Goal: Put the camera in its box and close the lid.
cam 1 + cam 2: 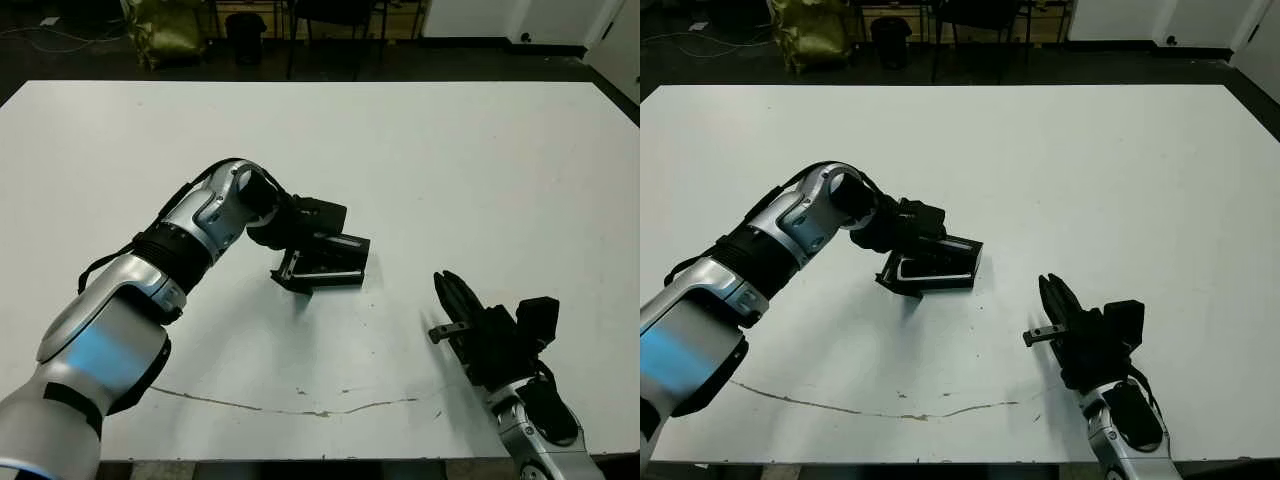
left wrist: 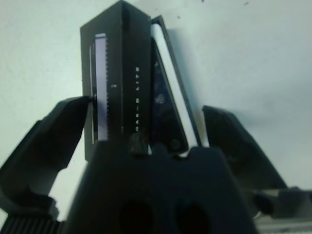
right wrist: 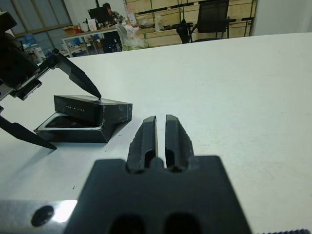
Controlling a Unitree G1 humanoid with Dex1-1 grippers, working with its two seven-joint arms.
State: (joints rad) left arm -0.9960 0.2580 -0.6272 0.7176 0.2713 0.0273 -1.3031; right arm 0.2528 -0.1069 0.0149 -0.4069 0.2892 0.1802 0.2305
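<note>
My left gripper (image 1: 912, 262) straddles the box (image 3: 73, 129), fingers wide; the stiff, light, probably slick lid (image 3: 92, 108) sits askew on it, best pressed at its edges.

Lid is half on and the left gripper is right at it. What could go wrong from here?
1. The lid sits askew over the box, one end raised and the white lining still showing. Pressing there might jam it crooked or tip the box.
2. One finger of the open left gripper touches only the lid's top edge, so a push could slide lid and box across the table.
3. The right gripper is shut and well clear, bracing nothing.
</note>
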